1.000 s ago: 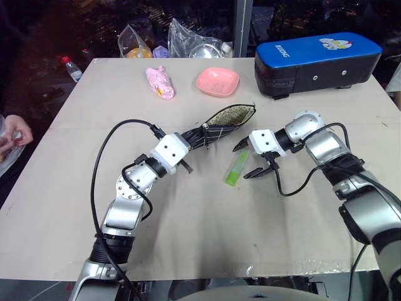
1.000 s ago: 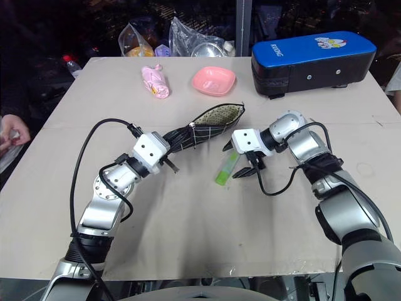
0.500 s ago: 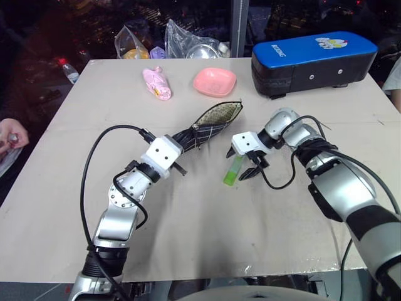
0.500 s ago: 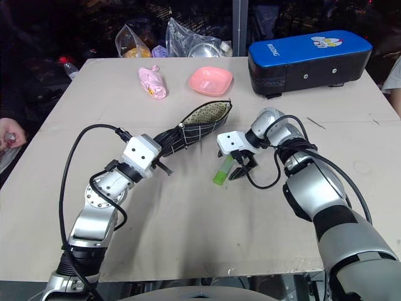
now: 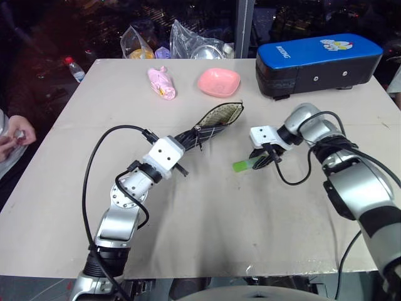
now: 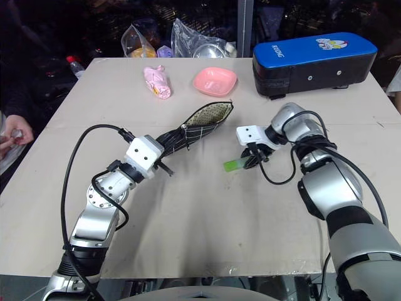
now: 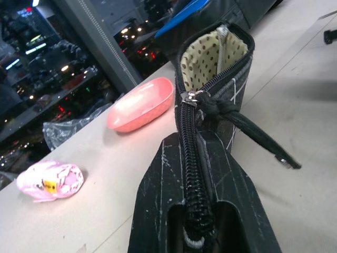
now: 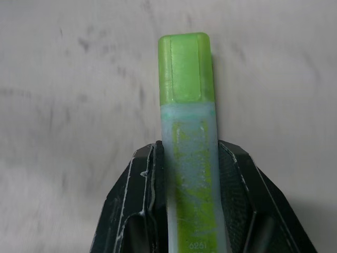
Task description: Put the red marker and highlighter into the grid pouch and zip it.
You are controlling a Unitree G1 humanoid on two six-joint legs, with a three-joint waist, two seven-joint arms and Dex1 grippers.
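The right gripper (image 8: 187, 163) has its fingers pressed on the highlighter (image 5: 242, 165), which juts out over the table (image 5: 207, 213) just right of the grid pouch (image 5: 213, 125). The left gripper (image 7: 195, 211) clamps the pouch's closed end, its mouth gaping (dotted pale lining showing, contents too hidden to tell). The pink dish (image 5: 218, 81) sits beyond it, beside the blue-topped case (image 5: 316, 63).
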